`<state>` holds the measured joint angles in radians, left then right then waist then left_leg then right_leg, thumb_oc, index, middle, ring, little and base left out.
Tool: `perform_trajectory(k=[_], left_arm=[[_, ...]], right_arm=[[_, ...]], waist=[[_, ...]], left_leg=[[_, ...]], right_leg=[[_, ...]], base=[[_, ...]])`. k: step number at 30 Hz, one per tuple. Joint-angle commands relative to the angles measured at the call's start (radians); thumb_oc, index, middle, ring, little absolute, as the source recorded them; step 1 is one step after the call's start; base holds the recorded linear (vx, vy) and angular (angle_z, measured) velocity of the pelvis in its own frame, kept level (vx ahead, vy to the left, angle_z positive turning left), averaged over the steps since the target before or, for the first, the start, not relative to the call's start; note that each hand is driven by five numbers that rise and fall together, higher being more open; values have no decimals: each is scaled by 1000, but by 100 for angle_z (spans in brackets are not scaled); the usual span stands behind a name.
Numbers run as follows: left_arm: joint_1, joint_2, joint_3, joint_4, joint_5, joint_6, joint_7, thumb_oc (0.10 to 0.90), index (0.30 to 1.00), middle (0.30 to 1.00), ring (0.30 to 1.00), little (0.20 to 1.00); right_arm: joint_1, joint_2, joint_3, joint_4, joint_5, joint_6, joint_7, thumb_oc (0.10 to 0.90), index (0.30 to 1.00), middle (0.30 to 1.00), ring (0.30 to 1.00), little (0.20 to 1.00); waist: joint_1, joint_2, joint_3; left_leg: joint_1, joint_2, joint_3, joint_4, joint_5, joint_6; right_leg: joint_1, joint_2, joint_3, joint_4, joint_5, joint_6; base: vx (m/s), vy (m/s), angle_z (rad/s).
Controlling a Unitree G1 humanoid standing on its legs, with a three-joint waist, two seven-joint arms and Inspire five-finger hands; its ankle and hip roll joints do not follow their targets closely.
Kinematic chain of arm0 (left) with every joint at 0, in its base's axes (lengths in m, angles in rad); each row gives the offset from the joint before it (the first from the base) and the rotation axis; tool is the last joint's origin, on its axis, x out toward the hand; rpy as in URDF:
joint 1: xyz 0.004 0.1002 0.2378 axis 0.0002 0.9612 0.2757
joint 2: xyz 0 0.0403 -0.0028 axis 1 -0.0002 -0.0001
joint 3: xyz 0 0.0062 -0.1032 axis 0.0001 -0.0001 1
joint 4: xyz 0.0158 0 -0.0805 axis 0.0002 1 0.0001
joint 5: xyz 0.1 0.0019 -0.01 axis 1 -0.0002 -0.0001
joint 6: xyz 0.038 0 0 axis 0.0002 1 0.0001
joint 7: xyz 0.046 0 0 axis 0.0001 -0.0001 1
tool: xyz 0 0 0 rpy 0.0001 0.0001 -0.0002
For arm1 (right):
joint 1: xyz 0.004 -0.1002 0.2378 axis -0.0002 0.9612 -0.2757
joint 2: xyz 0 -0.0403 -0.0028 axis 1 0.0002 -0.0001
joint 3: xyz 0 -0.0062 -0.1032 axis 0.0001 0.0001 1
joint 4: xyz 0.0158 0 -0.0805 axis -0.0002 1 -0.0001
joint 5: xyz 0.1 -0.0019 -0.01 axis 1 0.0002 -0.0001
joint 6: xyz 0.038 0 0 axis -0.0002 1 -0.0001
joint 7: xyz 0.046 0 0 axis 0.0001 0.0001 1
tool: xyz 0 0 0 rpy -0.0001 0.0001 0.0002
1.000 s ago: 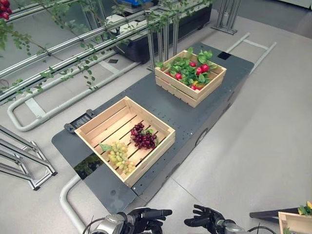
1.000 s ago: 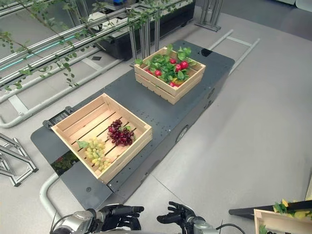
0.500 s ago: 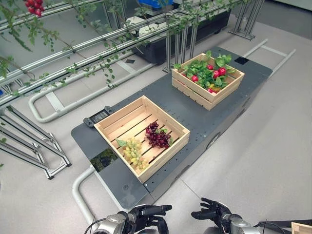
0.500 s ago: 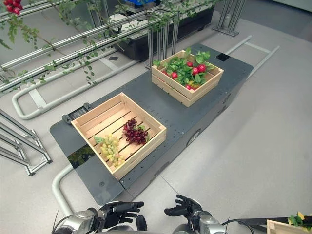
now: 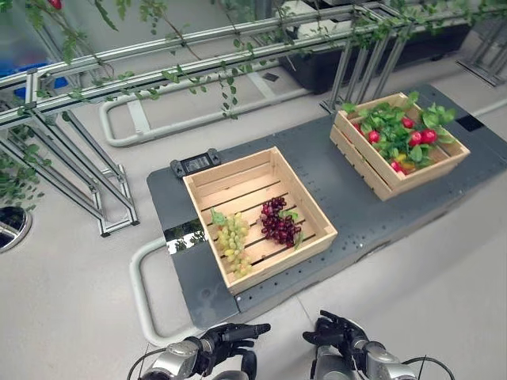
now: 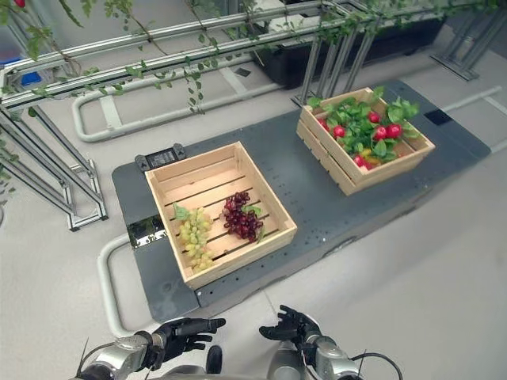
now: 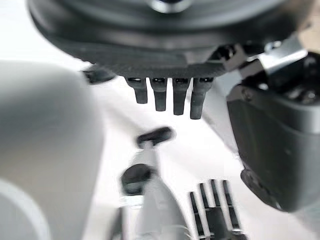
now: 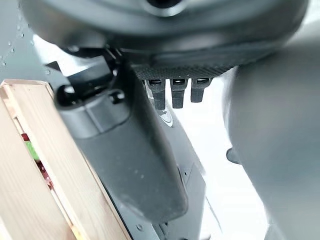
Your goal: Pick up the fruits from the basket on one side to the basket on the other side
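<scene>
**Wooden crates loaded, both hands not yet reaching**

Dark and low at the near side, the left hand (image 5: 224, 342) and the right hand (image 5: 339, 339) hang in front of the grey platform (image 5: 356, 198), both empty. Their fingers are relaxed and loosely spread, and they touch nothing.

The step in hand, as I judge it, is the approach to the first fruit. The near crate (image 5: 256, 215) stands by the platform's near edge, toward its left end. Inside lie one bunch of green grapes (image 5: 231, 241) and one bunch of dark purple grapes (image 5: 277, 224), just beside each other. To do it well, the robot should come closer first, since the hands are well apart from the crate. It is better to take one bunch at a time, lowering the fingers from above over the thick top part near the stem, so that the soft bunch does not slip or drag on the crate wall.

Farther along, toward the platform's right end, stands the second crate (image 5: 398, 145), well apart from the first. It holds green leaves with several red fruits (image 5: 418, 136); I count about five, but leaves hide some.

So: two crates, two bunches of grapes, two free hands.
</scene>
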<state>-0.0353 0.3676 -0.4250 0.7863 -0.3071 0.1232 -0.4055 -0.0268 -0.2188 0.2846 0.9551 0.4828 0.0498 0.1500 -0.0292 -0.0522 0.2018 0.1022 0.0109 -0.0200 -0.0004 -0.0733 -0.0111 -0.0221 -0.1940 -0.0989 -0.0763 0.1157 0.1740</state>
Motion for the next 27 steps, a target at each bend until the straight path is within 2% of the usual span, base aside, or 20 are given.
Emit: perform_trajectory(k=[1,2,4,7,10,14,19,22,23,24,27], left_arm=[[-41,-2,-33,-158,-14,-104,-69,800,900,900,900,900],[-42,-1,-34,-164,-12,-106,-71,800,900,900,900,900],[-75,6,-58,-237,21,-154,-113,800,900,900,900,900],[-131,30,-102,-339,37,-196,-186,800,900,900,900,900],[-167,83,-128,-489,57,-203,-216,800,900,900,900,900],[-169,192,-111,-691,63,-224,-268,800,900,900,900,900],[-189,328,-59,-905,9,-281,-289,800,900,900,900,900],[-201,359,-10,-1010,-52,-348,-273,800,900,900,900,900],[-211,367,20,-1052,-30,-415,-213,800,900,900,900,900],[-216,369,30,-1061,-22,-423,-194,800,900,900,900,900],[-236,369,135,-1087,180,-571,66,800,900,900,900,900]], right_arm=[[17,-32,13,-76,26,-10,6,800,900,900,900,900],[18,-33,13,-79,29,-8,2,800,900,900,900,900],[24,-36,15,-97,58,6,-30,800,900,900,900,900],[29,-52,8,-81,72,-14,-38,800,900,900,900,900],[24,-69,-6,-46,71,-30,-21,800,900,900,900,900],[57,-84,-19,-31,54,-27,-6,800,900,900,900,900],[94,-87,-41,-19,17,-38,24,800,900,900,900,900],[118,-81,-50,-16,-1,-50,31,800,900,900,900,900],[125,-79,-54,-12,-7,-56,35,800,900,900,900,900],[128,-77,-55,-13,-10,-57,35,800,900,900,900,900],[153,-59,-58,-24,-18,-61,28,800,900,900,900,900]], waist=[[-5,-1,-17],[-6,-2,-18],[-19,0,-36],[-38,25,-35],[-41,44,-29],[-39,60,-47],[-41,65,-59],[-38,64,-62],[-37,61,-63],[-36,61,-64],[-31,51,-67]], left_leg=[[-16,71,181,28,-19,-2],[-15,74,186,25,-17,-3],[-23,122,276,-8,27,-29],[-37,149,365,-50,64,-61],[-47,141,357,-77,94,-65],[-44,115,324,-87,79,-53],[-31,83,329,-87,60,-28],[-28,73,331,-87,48,-18],[-26,66,328,-87,41,-14],[-27,65,327,-87,40,-13],[-21,59,324,-87,24,-8]], right_leg=[[-51,28,-21,74,-15,1],[-48,30,-25,70,-15,0],[-18,42,-95,32,-29,-20],[9,42,-177,18,-52,-21],[7,33,-194,16,-47,-23],[18,20,-179,3,-42,-10],[7,-3,-156,16,-32,15],[7,-14,-158,20,-29,27],[4,-21,-158,23,-26,33],[2,-22,-159,24,-25,35],[-2,-31,-165,26,-20,43]], base=[[128,-335,67],[106,-251,52],[63,-218,47],[26,-28,78],[-11,75,67],[94,122,5],[85,121,0],[63,70,0],[50,41,1],[61,40,1],[56,12,0]])
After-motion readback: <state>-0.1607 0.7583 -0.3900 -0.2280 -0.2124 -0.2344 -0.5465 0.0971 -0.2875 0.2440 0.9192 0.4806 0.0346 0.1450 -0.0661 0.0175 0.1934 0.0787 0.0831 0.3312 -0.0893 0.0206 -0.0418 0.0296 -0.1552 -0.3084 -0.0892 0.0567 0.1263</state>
